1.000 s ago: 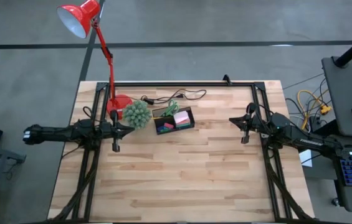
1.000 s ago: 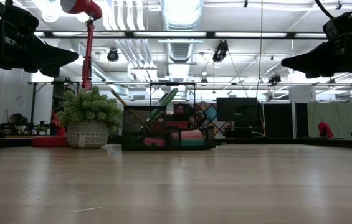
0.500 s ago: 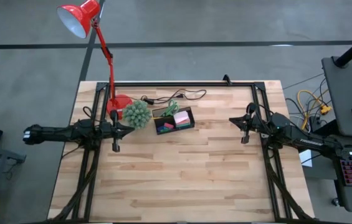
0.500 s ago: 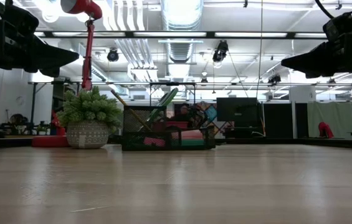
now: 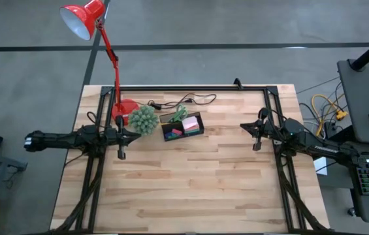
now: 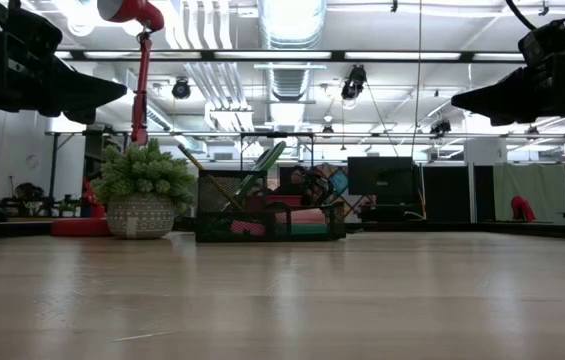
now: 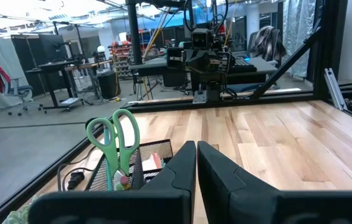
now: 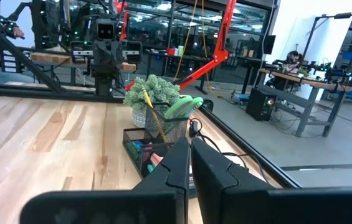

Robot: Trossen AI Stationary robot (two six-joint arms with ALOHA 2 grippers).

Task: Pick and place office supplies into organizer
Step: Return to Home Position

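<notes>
Though near the left tool (image 5: 121,155), the organizer (image 5: 164,132) lies apart.

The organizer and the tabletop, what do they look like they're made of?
The organizer looks like black wire mesh, probably metal, with a matte finish: the right wrist view shows a fine see-through grid in its walls. The tabletop looks like pale wood joined from narrow strips, with visible grain and seams; it seems smooth, perhaps lightly sealed.
</notes>
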